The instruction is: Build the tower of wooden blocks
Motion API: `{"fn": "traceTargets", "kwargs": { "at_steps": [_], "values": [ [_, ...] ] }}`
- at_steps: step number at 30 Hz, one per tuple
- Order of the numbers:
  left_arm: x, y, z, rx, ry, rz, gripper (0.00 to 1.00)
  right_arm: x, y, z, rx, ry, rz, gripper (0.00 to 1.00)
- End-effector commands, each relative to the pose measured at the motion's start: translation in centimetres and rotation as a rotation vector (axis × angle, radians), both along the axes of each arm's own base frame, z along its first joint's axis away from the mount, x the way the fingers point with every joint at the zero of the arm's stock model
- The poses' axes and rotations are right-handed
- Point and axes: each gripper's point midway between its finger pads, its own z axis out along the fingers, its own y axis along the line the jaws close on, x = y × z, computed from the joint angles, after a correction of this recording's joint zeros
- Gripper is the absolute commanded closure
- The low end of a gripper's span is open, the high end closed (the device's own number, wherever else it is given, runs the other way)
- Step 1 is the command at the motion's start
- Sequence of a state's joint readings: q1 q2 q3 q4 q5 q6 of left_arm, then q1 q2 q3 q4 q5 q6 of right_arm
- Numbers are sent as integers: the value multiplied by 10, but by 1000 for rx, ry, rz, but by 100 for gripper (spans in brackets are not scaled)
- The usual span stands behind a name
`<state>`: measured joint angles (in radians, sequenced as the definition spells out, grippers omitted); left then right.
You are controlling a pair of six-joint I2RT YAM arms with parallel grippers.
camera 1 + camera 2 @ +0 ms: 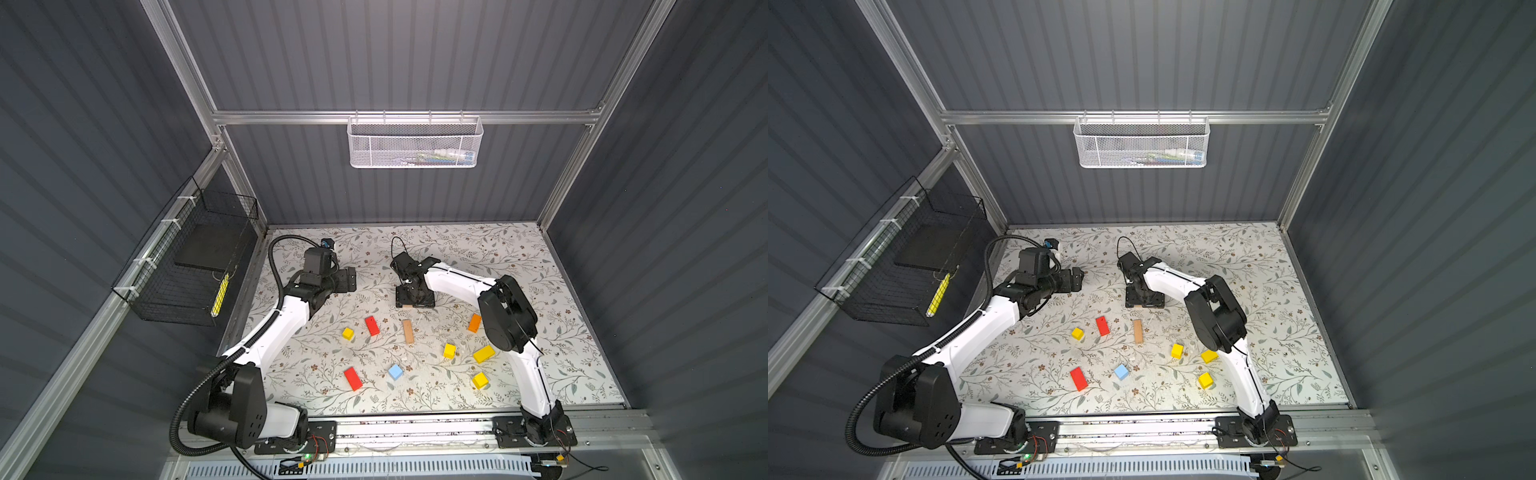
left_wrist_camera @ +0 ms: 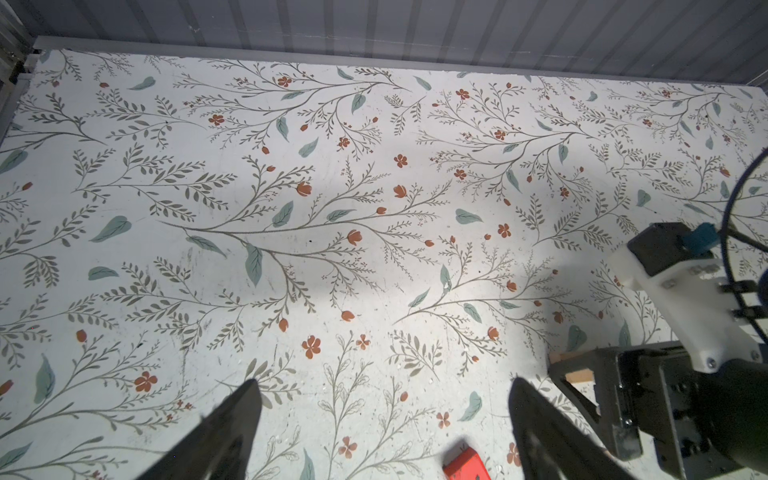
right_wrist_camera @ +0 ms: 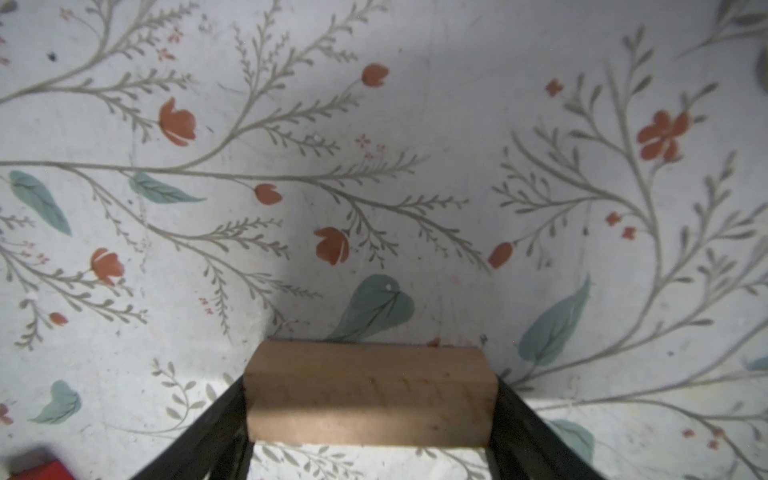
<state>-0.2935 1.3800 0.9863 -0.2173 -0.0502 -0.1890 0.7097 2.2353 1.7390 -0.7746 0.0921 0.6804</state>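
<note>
My right gripper [image 1: 415, 297] is low over the mat at mid-table, opening around a bare tan brick [image 3: 365, 374], a jaw at each of its two ends. A sliver of that brick [image 1: 405, 306] shows under the jaws. My left gripper [image 2: 384, 386] hangs open and empty to the left [image 1: 353, 279]. Loose wood blocks lie nearer the front: a second tan brick [image 1: 408, 331], two red bricks [image 1: 372, 325] [image 1: 353, 378], an orange brick [image 1: 474, 323], a yellow brick [image 1: 483, 354], a blue cube [image 1: 395, 372] and three yellow cubes [image 1: 348, 333] [image 1: 449, 350] [image 1: 479, 380]. No tower is in view.
A floral mat [image 1: 478, 257] covers the table, walled on three sides. A black wire basket [image 1: 187, 270] hangs on the left wall and a white mesh basket [image 1: 415, 141] on the back rail. The right arm's elbow [image 1: 507, 311] looms over the orange brick.
</note>
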Motion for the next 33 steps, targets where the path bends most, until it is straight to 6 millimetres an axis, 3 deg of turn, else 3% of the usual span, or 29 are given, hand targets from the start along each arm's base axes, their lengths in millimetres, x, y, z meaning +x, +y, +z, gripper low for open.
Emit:
{"fn": "traceTargets", "kwargs": {
  "at_steps": [1,13,17,28,33],
  "values": [
    [-7,-2,1,-15,6,-8,7,-18,-3,-11,-14,68,-2,15],
    [-6,-3,1,-17,6,-10,7,-17,-1,-3,2,59,7,1],
    [-7,-3,1,-18,7,-11,7,-17,2,5,24,49,18,1],
    [-8,-2,4,-11,1,-8,7,-19,-5,49,7,-44,51,1],
    [-9,-1,4,-7,2,-2,7,-36,-5,68,7,-70,106,1]
  ]
}}
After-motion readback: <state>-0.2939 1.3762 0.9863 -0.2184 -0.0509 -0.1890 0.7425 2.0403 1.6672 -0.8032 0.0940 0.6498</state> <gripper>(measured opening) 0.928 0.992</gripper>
